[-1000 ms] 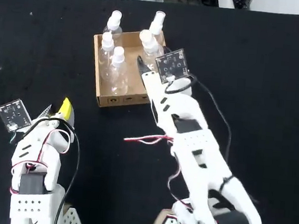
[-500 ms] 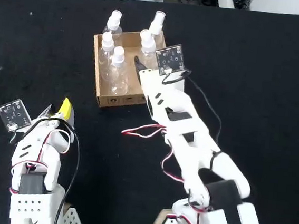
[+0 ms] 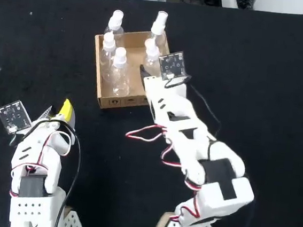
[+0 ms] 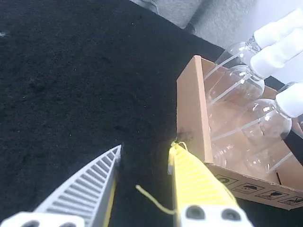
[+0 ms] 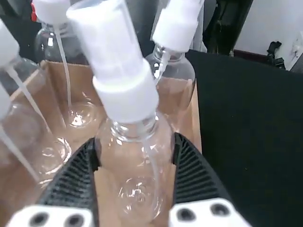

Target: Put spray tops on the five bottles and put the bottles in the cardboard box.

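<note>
The fifth bottle (image 5: 134, 187) stands upright in the near right corner of the cardboard box (image 3: 121, 101), its spray top (image 5: 118, 71) already on. The right gripper (image 5: 135, 140) has its jaws pressed against both sides of the clear body, below the neck, so it looks held rather than freed. The other four bottles (image 3: 118, 67) are also capped and appear to stand inside the box, two along the far wall and two on the left, the nearest just beside the held one. The step in hand seems to be setting down this last bottle and letting go. To do it well, I would first make sure the base sits flat on the box floor, since a bottle let go while tilted could lean onto its neighbours. The jaws should part only a little, because the box's right wall and the next bottle leave scant room either side. The arm should then back out toward the near side, or lift straight up, clear of the tall spray top, which is easy to catch and tip. The left gripper (image 4: 144, 152) rests low over the black surface (image 3: 262, 76), near and left of the box, with its jaws narrowly apart and holding nothing, so it need not move.
</note>
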Robot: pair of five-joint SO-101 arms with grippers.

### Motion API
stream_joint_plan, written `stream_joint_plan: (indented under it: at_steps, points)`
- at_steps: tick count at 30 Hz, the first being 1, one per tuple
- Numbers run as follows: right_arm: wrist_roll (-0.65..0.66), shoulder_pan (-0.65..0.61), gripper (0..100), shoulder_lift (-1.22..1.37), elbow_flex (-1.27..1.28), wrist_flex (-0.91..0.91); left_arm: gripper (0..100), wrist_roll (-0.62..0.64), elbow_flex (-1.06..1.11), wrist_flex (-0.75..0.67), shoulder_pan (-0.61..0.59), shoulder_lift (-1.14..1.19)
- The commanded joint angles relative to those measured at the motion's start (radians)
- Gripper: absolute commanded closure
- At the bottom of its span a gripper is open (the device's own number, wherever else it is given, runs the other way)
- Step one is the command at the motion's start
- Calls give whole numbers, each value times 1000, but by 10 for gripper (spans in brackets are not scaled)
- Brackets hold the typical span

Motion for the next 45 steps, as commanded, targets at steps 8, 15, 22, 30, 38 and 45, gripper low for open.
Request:
stream_joint_plan:
  at_steps: [8, 15, 22, 30, 38, 45]
  points:
    - [-8, 28, 982, 36, -76, -38, 851, -9, 25, -2, -13, -3]
    - [-8, 28, 981, 36, -74, -37, 851, -9, 25, -2, -13, -3]
    - [-8, 28, 840, 36, -67, -32, 851, -9, 25, -2, -13, -3]
    - [-8, 28, 828, 35, -67, -32, 851, -9, 25, -2, -13, -3]
    - [-8, 20, 657, 30, -51, -31, 851, -9, 25, -2, -13, -3]
    - [-6, 15, 662, 27, -41, -32, 851, -9, 25, -2, -13, -3]
